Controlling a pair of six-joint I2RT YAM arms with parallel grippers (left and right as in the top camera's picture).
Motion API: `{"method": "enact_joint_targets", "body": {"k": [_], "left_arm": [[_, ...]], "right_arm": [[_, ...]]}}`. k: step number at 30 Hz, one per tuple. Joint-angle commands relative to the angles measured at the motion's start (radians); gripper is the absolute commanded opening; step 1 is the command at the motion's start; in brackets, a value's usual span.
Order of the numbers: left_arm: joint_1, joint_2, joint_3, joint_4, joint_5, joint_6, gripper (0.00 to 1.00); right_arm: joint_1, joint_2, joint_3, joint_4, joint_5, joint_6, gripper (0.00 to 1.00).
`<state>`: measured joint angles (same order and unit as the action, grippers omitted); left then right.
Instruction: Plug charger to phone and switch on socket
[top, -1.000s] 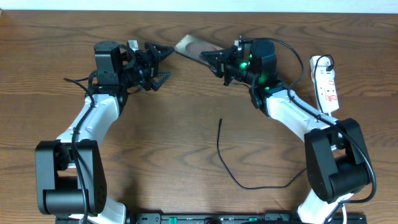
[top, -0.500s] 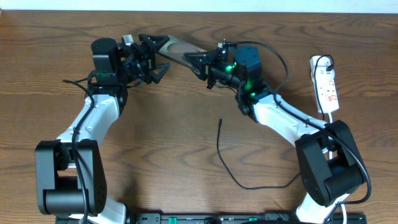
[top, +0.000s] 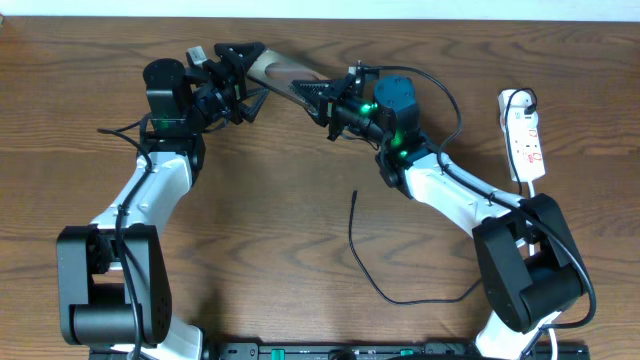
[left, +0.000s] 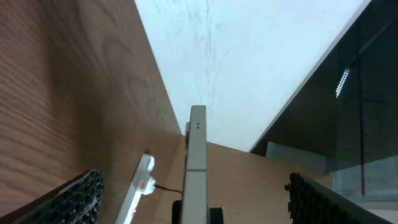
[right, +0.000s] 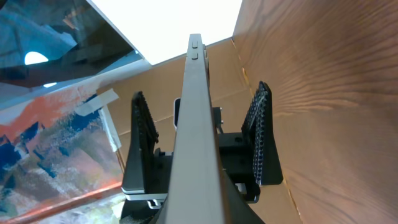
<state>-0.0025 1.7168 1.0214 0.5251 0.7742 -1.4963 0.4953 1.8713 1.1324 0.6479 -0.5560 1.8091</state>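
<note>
Carried the phone (top: 278, 70) leftward and a little farther back, pinched in the right gripper (top: 315, 103), with that arm reaching further across. Lifted the left gripper (top: 248, 70) back to meet it, taking the phone's end in between spread fingers.

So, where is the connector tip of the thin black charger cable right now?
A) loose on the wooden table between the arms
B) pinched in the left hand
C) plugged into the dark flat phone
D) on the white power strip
A: the thin black charger cable lies on the wooden table with its tip free, well apart from the dark flat phone near the far edge.
</note>
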Motion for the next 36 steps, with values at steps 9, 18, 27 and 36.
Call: {"method": "enact_joint_targets", "body": {"k": [9,18,27,36], "left_arm": [[0.004,0.002,-0.004,0.008,-0.024,-0.073,0.91],[0.004,0.002,-0.004,0.008,-0.017,-0.068,0.79],[0.003,0.002,-0.004,0.008,-0.015,-0.016,0.58],[0.003,0.002,-0.004,0.008,0.000,0.056,0.52]], "right_arm": [[0.050,-0.002,0.017,0.015,0.082,0.060,0.01],[0.051,-0.002,0.017,0.014,0.079,0.037,0.01],[0.056,-0.002,0.017,0.015,0.079,0.037,0.01],[0.071,-0.002,0.017,0.014,0.079,0.037,0.01]]}}
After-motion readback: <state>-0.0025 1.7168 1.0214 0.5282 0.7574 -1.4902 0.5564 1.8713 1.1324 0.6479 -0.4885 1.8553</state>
